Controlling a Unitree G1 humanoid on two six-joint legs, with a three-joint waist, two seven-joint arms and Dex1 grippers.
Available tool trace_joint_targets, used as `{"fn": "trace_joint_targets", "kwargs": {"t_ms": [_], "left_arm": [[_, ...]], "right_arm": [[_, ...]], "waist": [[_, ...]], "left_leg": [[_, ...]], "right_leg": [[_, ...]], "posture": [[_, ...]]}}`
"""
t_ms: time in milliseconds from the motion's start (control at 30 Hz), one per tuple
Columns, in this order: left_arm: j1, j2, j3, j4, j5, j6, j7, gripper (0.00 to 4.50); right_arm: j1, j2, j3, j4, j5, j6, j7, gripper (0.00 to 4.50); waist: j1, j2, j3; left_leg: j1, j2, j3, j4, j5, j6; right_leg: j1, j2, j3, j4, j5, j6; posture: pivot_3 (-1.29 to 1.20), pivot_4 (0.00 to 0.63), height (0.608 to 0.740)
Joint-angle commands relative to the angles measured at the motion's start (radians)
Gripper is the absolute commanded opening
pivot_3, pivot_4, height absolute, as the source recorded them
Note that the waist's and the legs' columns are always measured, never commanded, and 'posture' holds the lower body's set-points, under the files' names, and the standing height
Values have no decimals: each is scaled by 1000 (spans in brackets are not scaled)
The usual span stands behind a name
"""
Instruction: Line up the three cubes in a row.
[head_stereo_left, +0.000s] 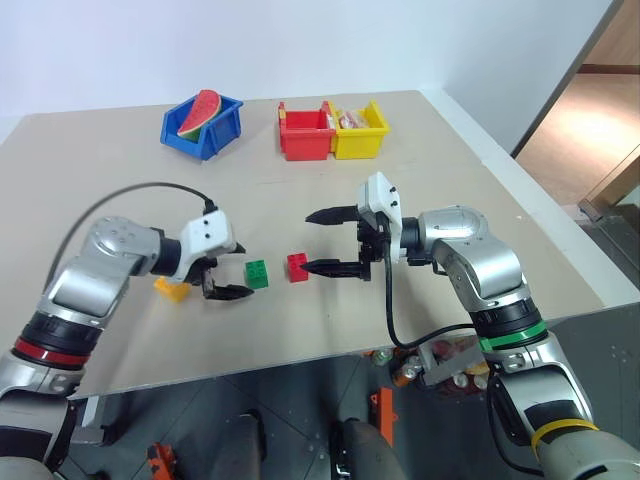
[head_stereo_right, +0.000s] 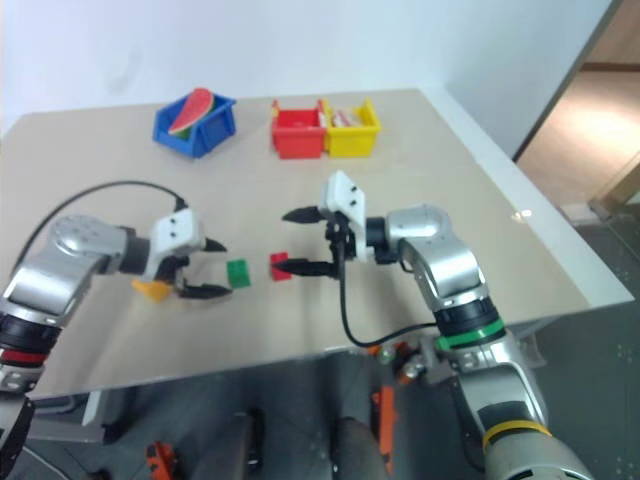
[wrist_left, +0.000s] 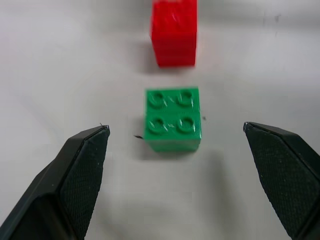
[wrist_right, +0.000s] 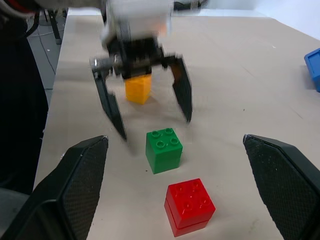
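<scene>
L tool (head_stereo_left: 222, 272) open, green cube (head_stereo_left: 257, 273) free

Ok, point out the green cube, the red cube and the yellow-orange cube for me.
green cube (wrist_left: 173, 119), left wrist view, on its studded top.
red cube (wrist_right: 189, 201), right wrist view, on its studded top.
yellow-orange cube (wrist_right: 137, 89), right wrist view, on its front face.

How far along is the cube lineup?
Looks nearly done: yellow cube, green cube and red cube sit in a row on the table. Nothing in hand: left pincer and right pincer are open. Left: back the arms away.
</scene>
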Motion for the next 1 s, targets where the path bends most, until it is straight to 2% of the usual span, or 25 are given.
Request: {"fn": "trace_joint_targets", "kwargs": {"t_ms": [33, 300, 400, 533, 767, 1000], "left_arm": [[-16, 4, 141, -82, -83, 124, 82, 4450], [206, -104, 406, -306, -136, 214, 406, 4450], [360, -207, 520, -408, -114, 157, 554, 4450], [541, -306, 609, -501, -124, 124, 649, 4450], [690, -378, 620, -522, -139, 83, 717, 4450], [697, -386, 551, -444, -131, 20, 734, 4450]], "right_arm": [[-13, -6, -15, -25, 14, -7, 7, 4500], [-7, 17, -27, -7, 12, -48, -12, 4500], [-11, 22, -38, 1, 15, -70, -15, 4500], [-11, 19, -41, 0, 22, -74, -5, 4500], [-16, 8, -35, 1, 19, -71, 10, 4500], [-14, -7, -30, -2, 7, -74, 11, 4500]], "waist": [[0, 0, 0], [0, 0, 0], [0, 0, 0], [0, 0, 0], [3, 0, 0], [2, 0, 0]], "left_leg": [[0, 0, 0, 0, 0, 0], [0, 0, 0, -1, 0, 1], [0, 0, -1, -1, 0, 0], [1, 0, 1, -1, 0, 0], [1, 0, -1, -1, -1, -2], [1, 0, -1, 0, -1, -2]], "right_leg": [[0, 0, 0, 0, 0, 0], [0, 0, 1, -1, 0, 0], [1, 1, 0, -1, 0, 0], [1, 0, 1, -3, 1, 1], [-1, -1, -2, -5, 2, 1], [-1, -3, -4, -8, 2, 1]], "posture": [[0, 150, 740], [0, 150, 740], [0, 150, 740], [0, 150, 740], [0, 150, 740], [0, 150, 740]]}}
